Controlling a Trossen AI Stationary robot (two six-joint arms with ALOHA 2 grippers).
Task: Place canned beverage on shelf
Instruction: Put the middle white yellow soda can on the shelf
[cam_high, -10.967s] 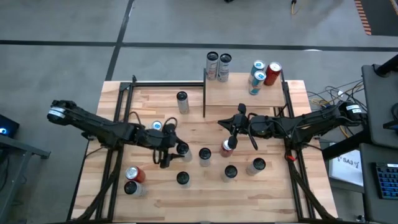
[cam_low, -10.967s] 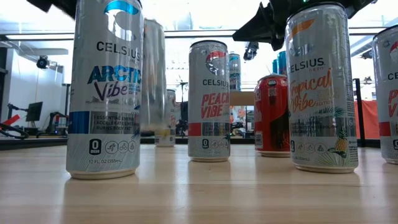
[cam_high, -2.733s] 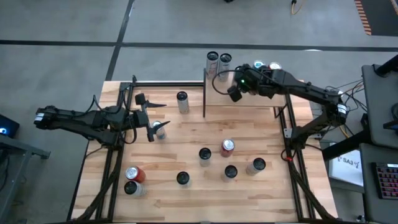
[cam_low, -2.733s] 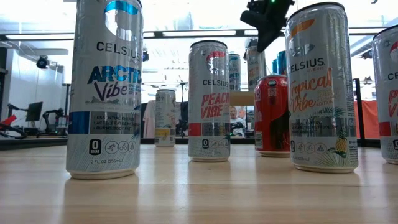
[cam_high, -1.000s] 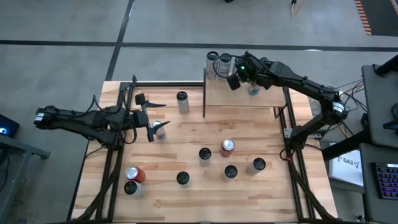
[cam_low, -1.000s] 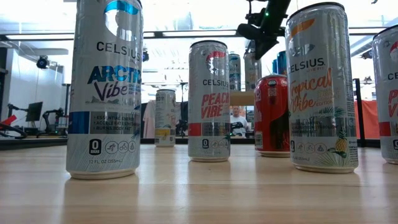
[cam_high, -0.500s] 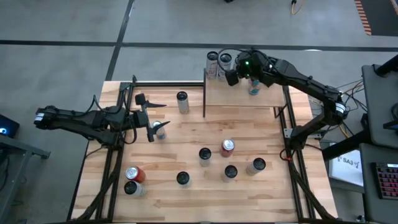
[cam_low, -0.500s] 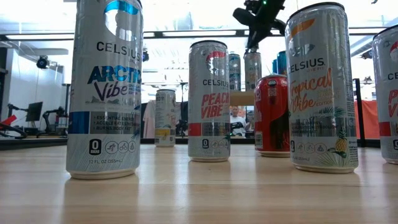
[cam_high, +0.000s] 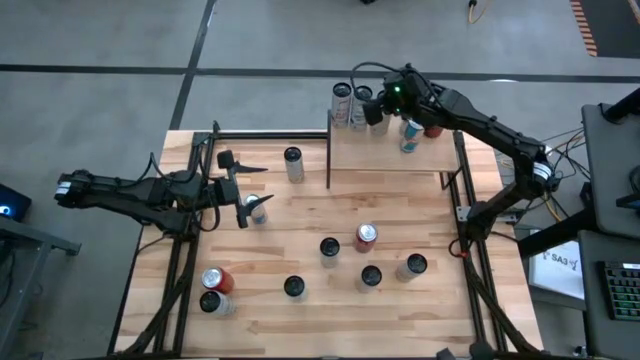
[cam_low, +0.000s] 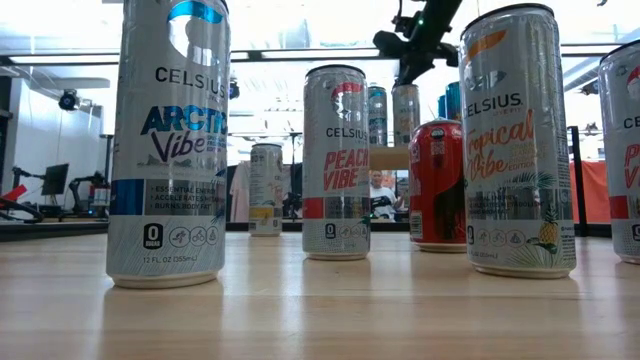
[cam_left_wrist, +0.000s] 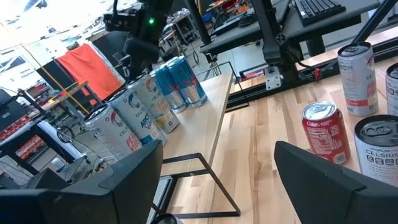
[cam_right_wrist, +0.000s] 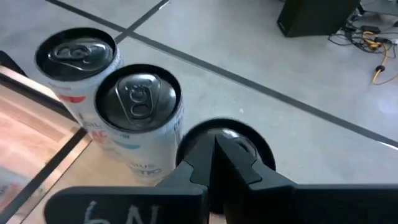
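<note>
From above, the right gripper (cam_high: 372, 108) is over the far edge of the shelf (cam_high: 385, 152), just beside two cans (cam_high: 351, 104) standing there. The left gripper (cam_high: 243, 188) waits well apart from the shelf, over the table (cam_high: 300, 250).

In the low view, the right gripper (cam_low: 400, 45) is above a can (cam_low: 406, 112) on the shelf.

The left wrist view shows its fingers (cam_left_wrist: 323, 177) spread, holding nothing.

In the right wrist view, the fingers (cam_right_wrist: 214, 158) are pressed together over a can top (cam_right_wrist: 227, 140).
</note>
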